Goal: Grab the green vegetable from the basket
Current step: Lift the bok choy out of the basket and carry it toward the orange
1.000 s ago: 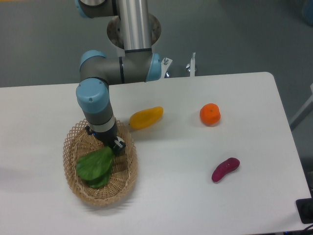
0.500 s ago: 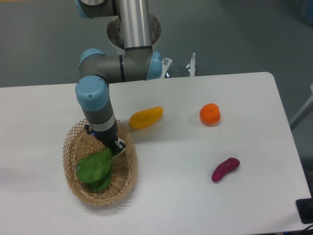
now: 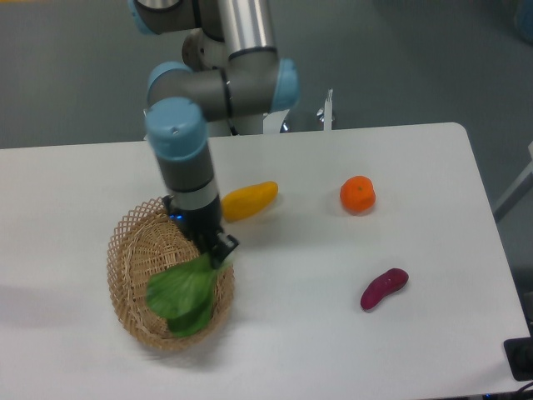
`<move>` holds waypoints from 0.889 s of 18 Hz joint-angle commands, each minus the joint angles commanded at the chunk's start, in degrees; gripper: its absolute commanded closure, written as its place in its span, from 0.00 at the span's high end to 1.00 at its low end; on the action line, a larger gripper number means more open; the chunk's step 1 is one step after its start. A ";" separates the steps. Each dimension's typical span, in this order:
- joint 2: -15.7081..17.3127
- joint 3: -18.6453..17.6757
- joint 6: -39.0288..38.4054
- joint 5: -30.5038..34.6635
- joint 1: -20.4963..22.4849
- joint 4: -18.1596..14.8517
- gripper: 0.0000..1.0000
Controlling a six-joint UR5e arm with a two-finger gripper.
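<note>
The green vegetable point(image 3: 183, 293), a leafy bok choy, hangs over the right part of the basket point(image 3: 133, 271), a tan oval of woven wicker at the table's left. My gripper point(image 3: 218, 252) is shut on its stalk end, and the leaves droop down and left from the fingers. The stalk itself is hidden by the gripper. The leaves look lifted off the basket floor, though their lower tips may still touch the weave.
A yellow oblong fruit point(image 3: 248, 200) lies just right of the basket, close behind the arm. An orange point(image 3: 357, 194) sits further right, and a purple oblong vegetable point(image 3: 384, 287) lies at the right front. The arm's base stands at the table's back edge.
The arm has risen and shifted right, carrying the green vegetable up and toward the basket's right rim. The leaves have moved from the basket's middle to its right side.
</note>
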 joint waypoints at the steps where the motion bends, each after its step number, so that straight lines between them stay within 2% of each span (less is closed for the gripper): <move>1: 0.26 0.18 1.58 -0.17 1.67 -0.53 0.32; 8: 2.11 1.58 16.96 -2.64 14.67 -6.24 0.32; 12: 2.46 2.72 20.58 -3.08 17.50 -8.44 0.32; 16: 2.38 3.08 20.58 -3.25 18.12 -8.53 0.32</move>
